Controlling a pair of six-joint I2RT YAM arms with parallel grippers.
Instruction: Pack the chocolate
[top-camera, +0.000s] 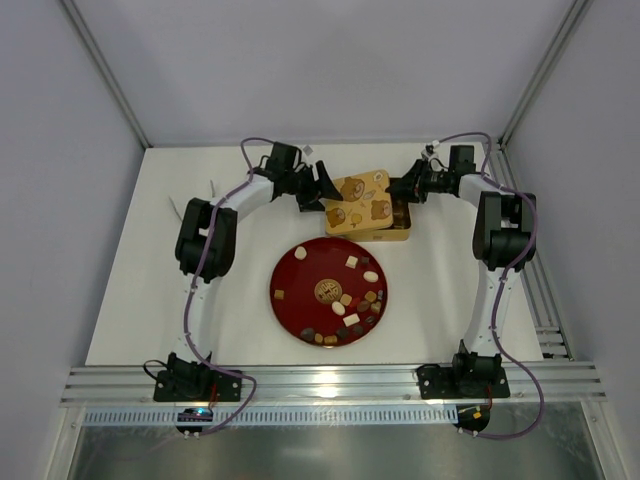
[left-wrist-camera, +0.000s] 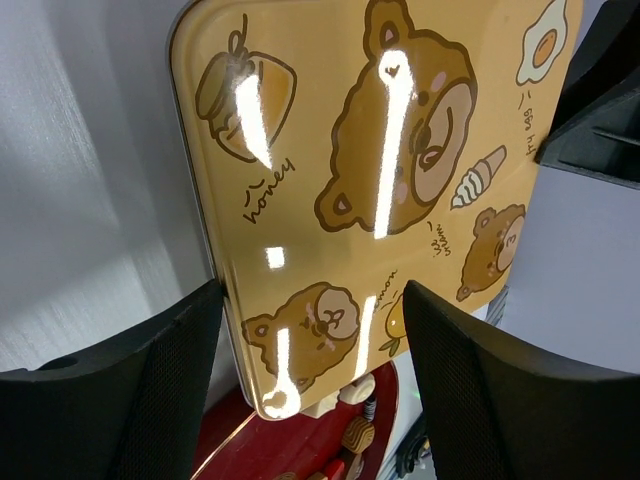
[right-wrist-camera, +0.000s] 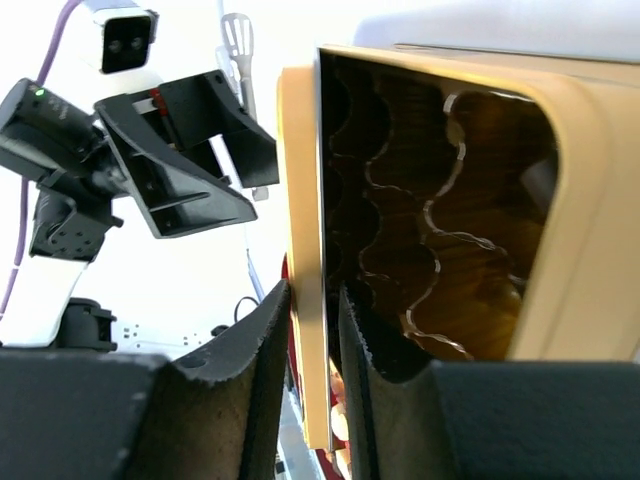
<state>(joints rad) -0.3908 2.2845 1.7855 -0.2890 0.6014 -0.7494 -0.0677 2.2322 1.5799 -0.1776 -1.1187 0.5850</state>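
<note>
While the right pincer (top-camera: 402, 190) (right-wrist-camera: 312, 310) is clamped, its black ribbed fingers (right-wrist-camera: 255, 370) pressed on the thin edge of the square gold metal lid printed with cartoon bears (top-camera: 358, 195) (right-wrist-camera: 300, 150), the left pincer (top-camera: 320, 188) (left-wrist-camera: 312, 300) stands with its fingers spread wide apart. In the left wrist view one finger flanks each side of a rounded lid corner (left-wrist-camera: 380, 150); whether either touches it cannot be told. The lid is glossy and throws back bright streaks of light.

It covers most of the square gold tin (top-camera: 372, 236) (right-wrist-camera: 590, 200), leaving a strip of the tin's dark brown liner with scalloped cavities (right-wrist-camera: 420, 200) showing on the right side.

The chocolate (top-camera: 371, 276) (left-wrist-camera: 358, 435), bite-sized round, oval and square pieces in dark brown, caramel and cream, lies on the round glossy red plate (top-camera: 305, 285) (left-wrist-camera: 290, 440), mostly on its right and near parts. The plate sits just in front of the tin, in the middle of the matte white surface (top-camera: 200, 320).
</note>
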